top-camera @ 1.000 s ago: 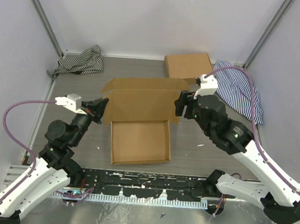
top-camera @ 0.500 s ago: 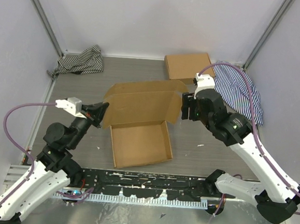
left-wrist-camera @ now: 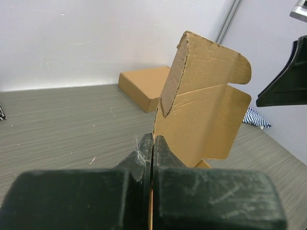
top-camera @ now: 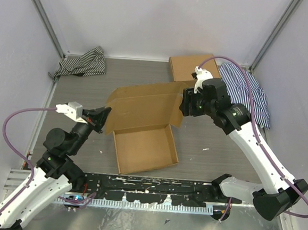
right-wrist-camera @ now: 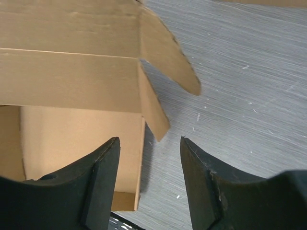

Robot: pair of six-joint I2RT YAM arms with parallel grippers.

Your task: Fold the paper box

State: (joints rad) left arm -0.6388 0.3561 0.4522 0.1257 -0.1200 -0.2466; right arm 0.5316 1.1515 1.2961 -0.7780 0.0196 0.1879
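Note:
The paper box (top-camera: 143, 146) is a brown cardboard tray in the middle of the table with its lid (top-camera: 144, 106) raised behind it. My left gripper (top-camera: 104, 117) is shut on the lid's left edge; in the left wrist view (left-wrist-camera: 152, 140) the cardboard runs between the closed fingers and the lid (left-wrist-camera: 201, 120) stands up ahead. My right gripper (top-camera: 184, 104) is open and empty, hovering above the lid's right side flaps. In the right wrist view (right-wrist-camera: 149, 143) the open fingers straddle the tray's right wall (right-wrist-camera: 140, 143) and a hanging flap (right-wrist-camera: 170, 57).
A second flat, fully formed brown cardboard box (top-camera: 192, 67) lies at the back right. A striped cloth (top-camera: 83, 61) lies at the back left and another (top-camera: 246, 93) at the right wall. A black and metal rail (top-camera: 148, 189) runs along the near edge.
My right gripper has come down a little over the lid's right flaps. The box has turned slightly, and the left gripper has kept its hold on the lid.

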